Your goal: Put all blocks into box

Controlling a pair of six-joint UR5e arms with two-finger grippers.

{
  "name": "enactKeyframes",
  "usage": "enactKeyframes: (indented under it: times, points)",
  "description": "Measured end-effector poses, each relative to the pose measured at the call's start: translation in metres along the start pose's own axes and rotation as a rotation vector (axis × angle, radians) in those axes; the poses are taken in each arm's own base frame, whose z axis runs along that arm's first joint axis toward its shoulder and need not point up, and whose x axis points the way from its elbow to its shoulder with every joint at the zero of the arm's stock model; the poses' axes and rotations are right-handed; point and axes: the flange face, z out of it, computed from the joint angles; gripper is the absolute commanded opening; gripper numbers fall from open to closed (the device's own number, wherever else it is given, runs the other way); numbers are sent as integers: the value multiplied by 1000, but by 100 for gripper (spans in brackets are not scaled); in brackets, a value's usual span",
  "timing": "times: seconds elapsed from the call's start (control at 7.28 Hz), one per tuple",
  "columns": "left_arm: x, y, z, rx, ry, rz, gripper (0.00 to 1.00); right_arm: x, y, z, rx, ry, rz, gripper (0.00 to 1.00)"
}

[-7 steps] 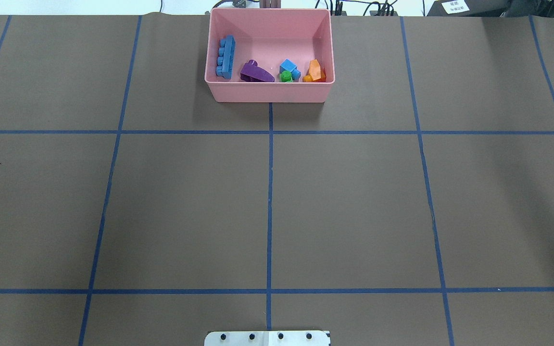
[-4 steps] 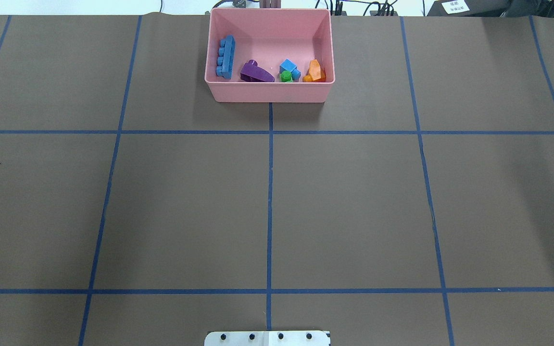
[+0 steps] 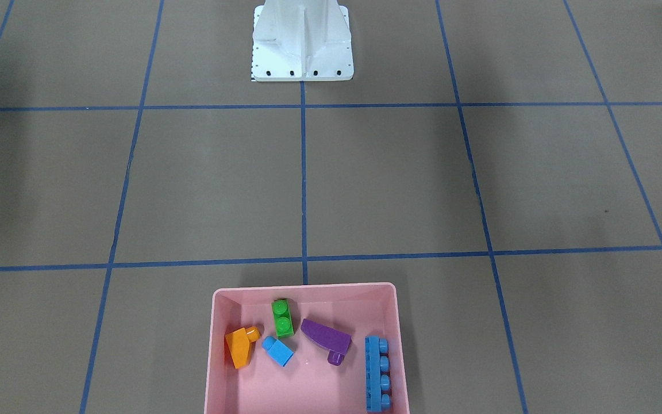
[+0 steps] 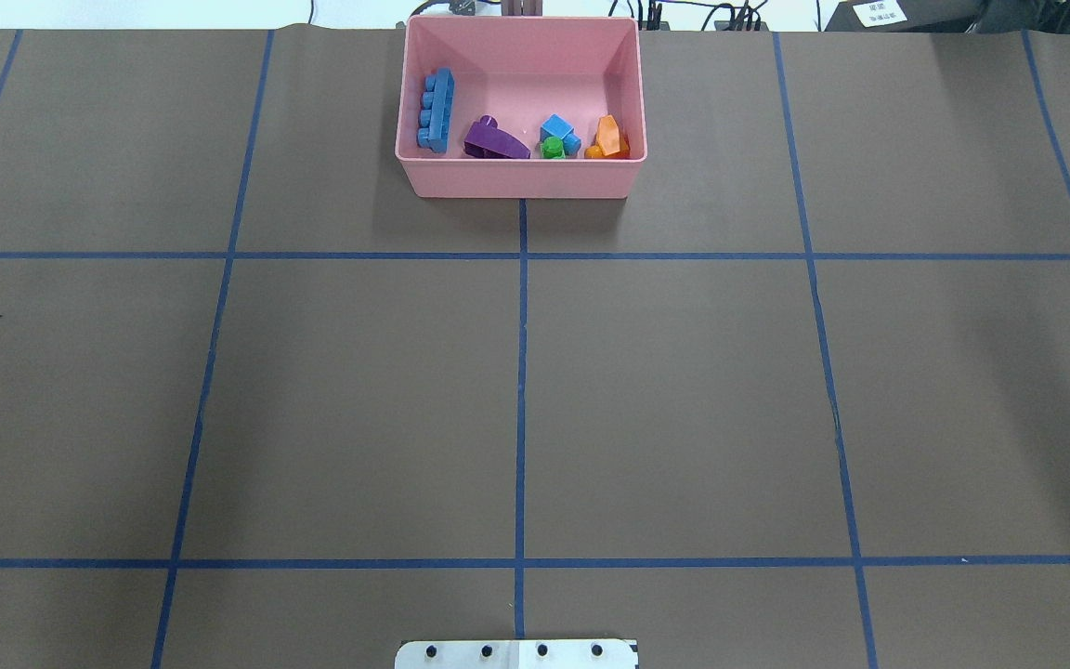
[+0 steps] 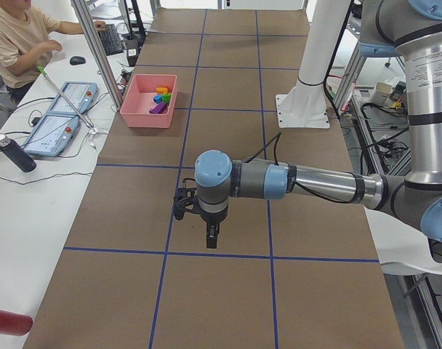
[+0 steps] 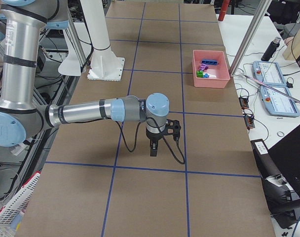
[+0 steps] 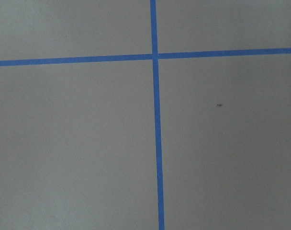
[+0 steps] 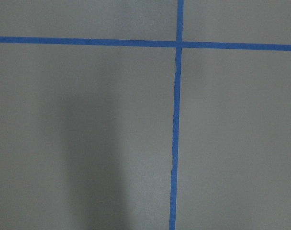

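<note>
All five are lying in the shallow pink plastic box (image 4: 521,181): long blue four-stud brick (image 3: 374,374) along its robot-left wall, purple sloped brick (image 3: 324,336), green two-stud brick (image 3: 283,318), small blue one-stud brick (image 3: 278,351) mid-box, orange one-stud brick (image 3: 239,347) opposite. The left gripper (image 5: 211,238) and right gripper (image 6: 153,149) are hanging over the brown counter (image 4: 684,390), well apart from the box; open or closed, cannot tell.

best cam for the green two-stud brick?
Exterior front-facing: the green two-stud plastic brick lies unobstructed, both studs visible, in the pink plastic box. Overhead shows only its top above the box wall; side views, a speck; wrist cameras, nothing.
</note>
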Motion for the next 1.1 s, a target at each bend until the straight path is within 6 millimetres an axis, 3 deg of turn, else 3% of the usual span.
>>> enactKeyframes:
  times: [1.1]
  points:
    - [11,-4,-13,34,2,28,100,4,-3,15,-25,-1,1,100]
